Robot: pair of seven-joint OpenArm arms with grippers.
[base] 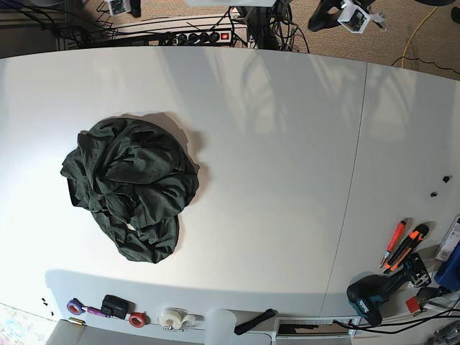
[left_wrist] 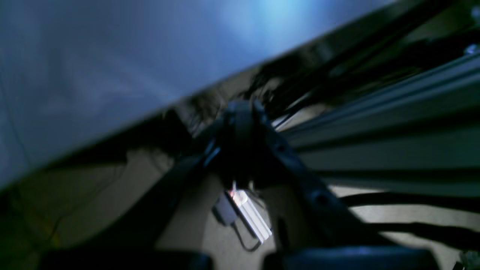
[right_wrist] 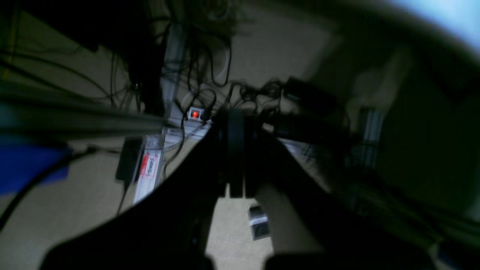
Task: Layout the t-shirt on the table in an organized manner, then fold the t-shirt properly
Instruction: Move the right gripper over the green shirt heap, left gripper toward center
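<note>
One dark green t-shirt [base: 129, 188] lies in a crumpled heap on the white table [base: 287, 144], far to the side of the thin dark seam [base: 350, 180]. Your left hand [left_wrist: 240, 123] and right hand [right_wrist: 235, 127] are both clenched and hold nothing, off the table past its far edge. You reach the shirt sooner with your right arm, I think.

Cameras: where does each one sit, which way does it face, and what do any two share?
Base: overhead, looking down on the table and crumpled t-shirt; arm parts only at the top edge.
Left wrist: off the table's side, facing its edge, frame rails and floor; shut left end effector shows dark.
Right wrist: low, facing floor cables and a power strip; shut right end effector.
Shared: base and left wrist both show the table.
</note>
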